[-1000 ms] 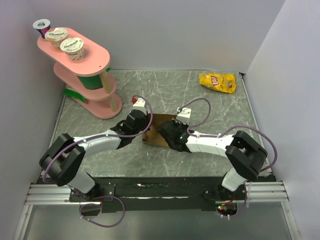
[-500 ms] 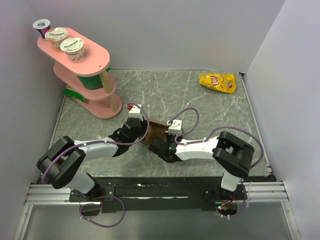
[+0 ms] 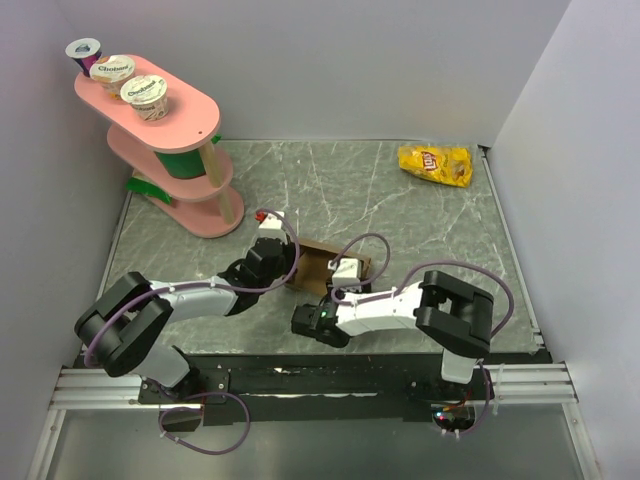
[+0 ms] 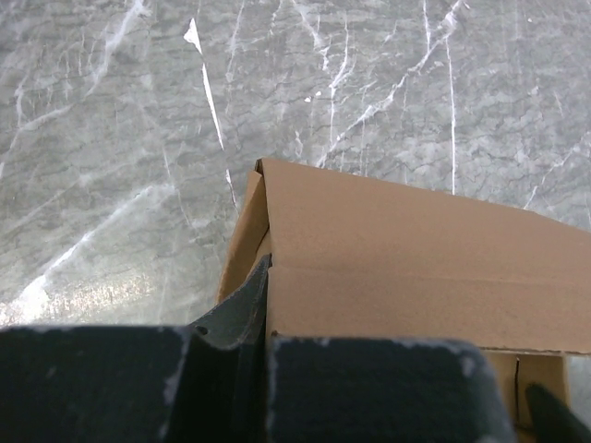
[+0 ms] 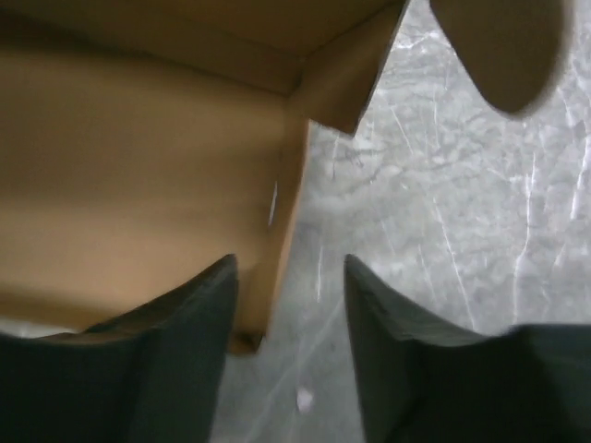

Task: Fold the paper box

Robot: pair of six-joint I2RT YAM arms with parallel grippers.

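The paper box (image 3: 338, 262) is brown cardboard, partly raised into an open tray shape at the table's middle. My left gripper (image 3: 280, 266) is shut on its left wall. In the left wrist view the wall (image 4: 416, 258) is pinched at the corner by my left gripper (image 4: 268, 281). My right gripper (image 3: 318, 300) is at the box's near side, open. In the right wrist view its fingers (image 5: 208, 305) spread around the box's near corner edge (image 5: 286, 212) without gripping it. A rounded flap (image 5: 503, 55) sticks out at the upper right.
A yellow chip bag (image 3: 435, 165) lies at the far right. A pink tiered stand (image 3: 190, 120) with yogurt cups (image 3: 145, 95) fills the far left corner. Walls close in the left, back and right sides.
My right gripper has opened, let go of the box and drawn back toward the near side. The left gripper has stayed shut on the box and shifted slightly nearer.
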